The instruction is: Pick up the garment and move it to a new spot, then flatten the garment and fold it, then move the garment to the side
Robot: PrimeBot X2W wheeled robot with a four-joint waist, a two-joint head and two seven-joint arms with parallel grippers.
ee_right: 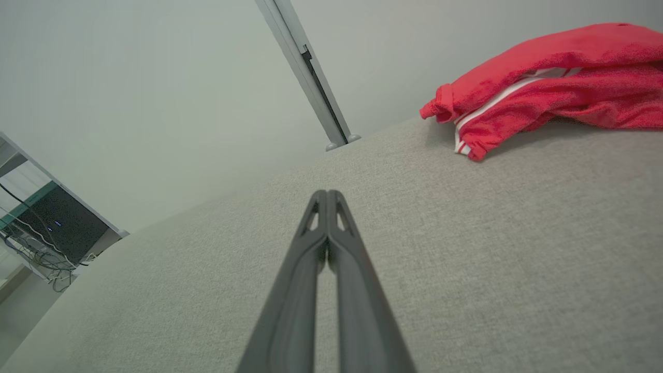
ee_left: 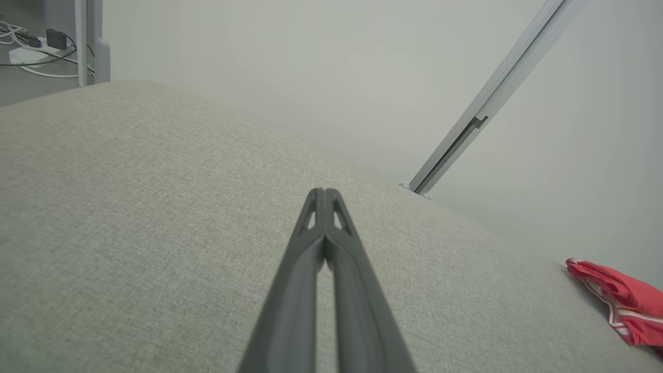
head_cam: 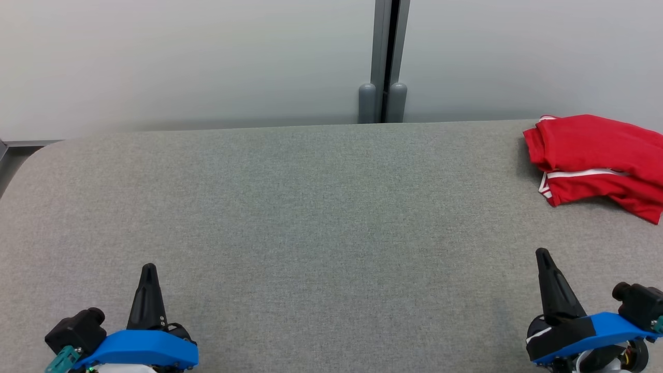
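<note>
Red white-striped garment (head_cam: 595, 155) is loosely folded at grey table's (head_cam: 311, 217) far right, long axis left-right. Clenched and empty are left gripper (head_cam: 149, 269) and right gripper (head_cam: 543, 255). Floor cables (ee_left: 36, 57) are caught in left wrist view.

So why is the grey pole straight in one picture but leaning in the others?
Head view: the pole stands upright. Left wrist view: the camera is tilted, so it leans right. Right wrist view: it leans left, and the red garment throws a faint shadow on the table.
</note>
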